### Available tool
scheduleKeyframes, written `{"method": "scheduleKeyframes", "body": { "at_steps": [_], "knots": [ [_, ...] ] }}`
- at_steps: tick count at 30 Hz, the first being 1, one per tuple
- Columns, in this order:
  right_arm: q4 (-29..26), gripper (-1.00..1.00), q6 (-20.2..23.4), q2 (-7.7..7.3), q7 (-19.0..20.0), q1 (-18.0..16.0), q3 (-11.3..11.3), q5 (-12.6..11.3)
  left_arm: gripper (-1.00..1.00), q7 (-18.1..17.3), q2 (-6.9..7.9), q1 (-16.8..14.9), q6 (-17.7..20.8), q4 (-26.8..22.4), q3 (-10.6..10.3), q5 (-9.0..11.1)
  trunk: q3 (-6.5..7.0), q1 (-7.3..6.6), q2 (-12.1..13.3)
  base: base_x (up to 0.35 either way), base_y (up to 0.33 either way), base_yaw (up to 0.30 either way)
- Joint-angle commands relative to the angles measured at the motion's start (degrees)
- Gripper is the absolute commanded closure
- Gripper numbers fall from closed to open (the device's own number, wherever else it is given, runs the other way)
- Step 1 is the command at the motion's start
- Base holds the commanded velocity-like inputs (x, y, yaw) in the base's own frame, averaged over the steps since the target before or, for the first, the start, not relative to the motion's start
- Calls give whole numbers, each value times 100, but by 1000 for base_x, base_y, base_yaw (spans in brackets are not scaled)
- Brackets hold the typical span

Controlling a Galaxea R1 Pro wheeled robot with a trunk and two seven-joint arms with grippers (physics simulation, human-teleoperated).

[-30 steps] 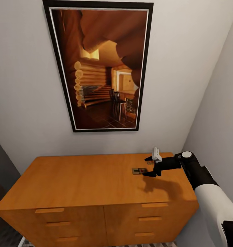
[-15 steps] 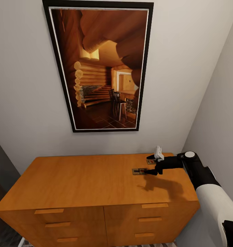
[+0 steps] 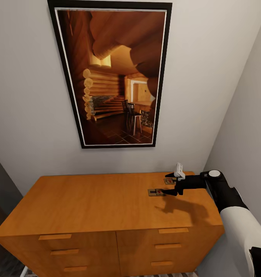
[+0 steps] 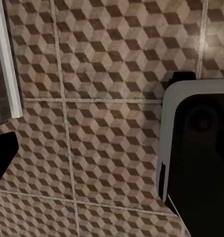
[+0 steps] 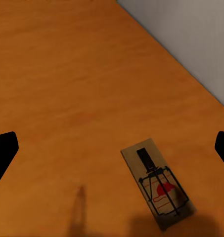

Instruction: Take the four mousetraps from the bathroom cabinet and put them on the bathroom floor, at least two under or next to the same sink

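Note:
On the right part of the orange-brown cabinet's (image 3: pixel 99 200) top lie two mousetraps: one (image 3: pixel 156 192) flat in the open, a second (image 3: pixel 168 181) further back, partly covered by my right gripper (image 3: pixel 169 185). That gripper hovers open just over them, its fingers to either side of the nearer one. In the right wrist view the nearer mousetrap (image 5: pixel 158 183) shows its dark wire and red mark on the cabinet top (image 5: pixel 67 74), between the spread fingertips (image 5: pixel 3 153). My left gripper's one visible finger (image 4: pixel 2 158) hangs over the cube-patterned bathroom floor (image 4: pixel 107 74), holding nothing.
A large black-framed picture (image 3: pixel 113 73) hangs on the wall behind the cabinet. A side wall (image 3: pixel 245 127) closes in tight on the right of my arm. The cabinet's drawers with bar handles (image 3: pixel 55 236) face me. My own base (image 4: pixel 201 148) stands on the floor tiles.
My right gripper has crept slightly back and to the right above the mousetraps, staying open. The traps have not moved.

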Motion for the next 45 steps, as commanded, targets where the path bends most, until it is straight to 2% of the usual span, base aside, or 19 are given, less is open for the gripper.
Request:
{"method": "scheduleKeyframes", "body": {
  "at_steps": [1,16,33,45],
  "knots": [
    [-5,-100,-7,4,30,-6,-16,27,-100,0,-3,-6,-42,24,-49,58,-13,4,-13,0,0,0],
    [74,-100,-112,3,16,-3,-17,39,-100,1,-3,9,-41,27,-49,58,-13,4,-13,0,0,0],
    [255,-100,-110,5,-308,-7,-10,108,-100,1,-3,20,-41,27,-49,58,-13,4,-13,0,0,0],
    [285,-100,-113,5,-364,-10,0,133,-100,1,-3,20,-41,27,-49,58,-13,4,-13,0,0,0]
  ]
}}
